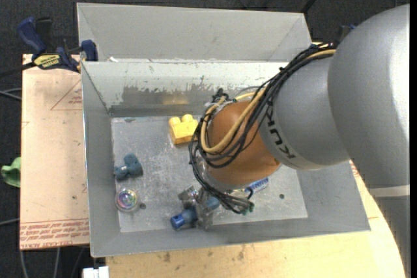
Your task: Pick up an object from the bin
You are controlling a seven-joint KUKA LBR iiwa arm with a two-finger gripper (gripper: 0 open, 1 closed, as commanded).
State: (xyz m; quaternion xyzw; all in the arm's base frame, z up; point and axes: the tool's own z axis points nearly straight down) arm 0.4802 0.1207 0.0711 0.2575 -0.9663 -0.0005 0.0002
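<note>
Gripper (pixel 197 204) down at bin (pixel 195 78) front, grip state unclear | touching 1 blue piece (pixel 180 221) | 1 yellow block (pixel 183 128) | 1 clear ball (pixel 126 199)

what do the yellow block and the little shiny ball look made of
Yellow block: likely moulded plastic, matte, with even colour and a raised stud. Small ball: clear, glossy plastic or glass, judging by bright highlights and rainbow glints; which, I cannot tell.

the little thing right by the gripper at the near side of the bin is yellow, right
Not yellow. The camera view shows a small blue piece right by the gripper at the near side of the bin. The yellow block lies further back, apart from the gripper.
</note>
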